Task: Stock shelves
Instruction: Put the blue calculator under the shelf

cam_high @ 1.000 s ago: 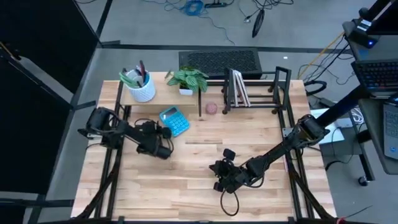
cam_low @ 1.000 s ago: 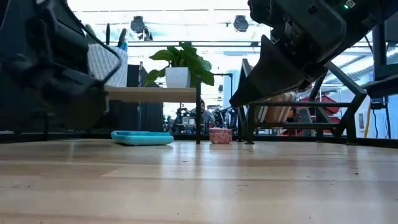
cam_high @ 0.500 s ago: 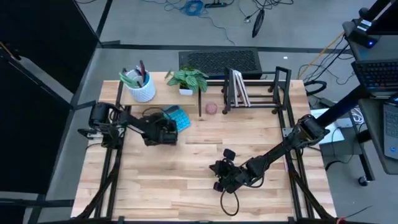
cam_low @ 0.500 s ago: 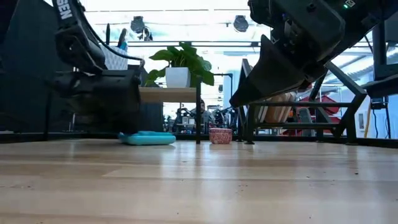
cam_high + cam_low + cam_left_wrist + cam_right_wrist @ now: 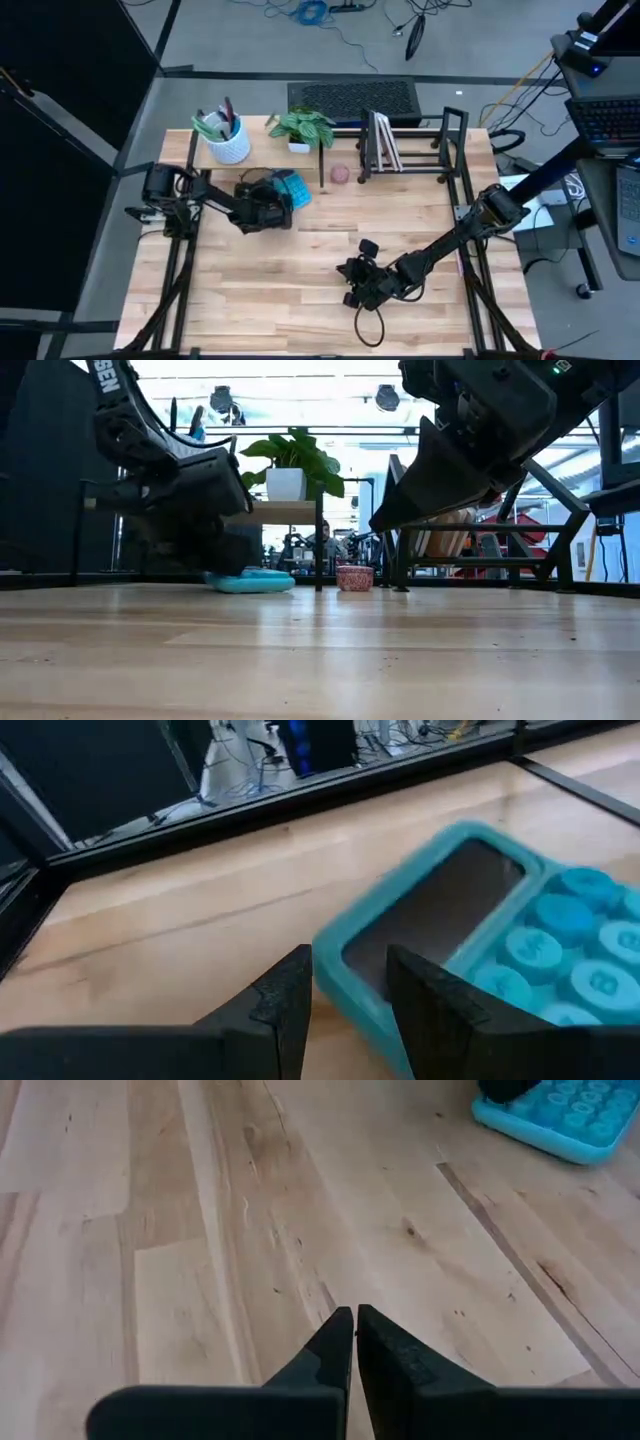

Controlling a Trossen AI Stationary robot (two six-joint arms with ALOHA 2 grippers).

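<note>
Left pincer (image 5: 348, 1010), fingers a little apart, sits low at the near edge of a turquoise calculator (image 5: 293, 189) lying flat on the worktop (image 5: 320, 280), just in front of the pale-wood riser shelf (image 5: 262, 150). Beside that shelf stands the black wire rack (image 5: 415, 145) with upright dividers. Right pincer (image 5: 355, 1342), fingers pressed together, waits over bare wood well away.

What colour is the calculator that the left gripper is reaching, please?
Turquoise blue, casing and keys alike, with a dark display; the calculator shows best in the left wrist view.
</note>
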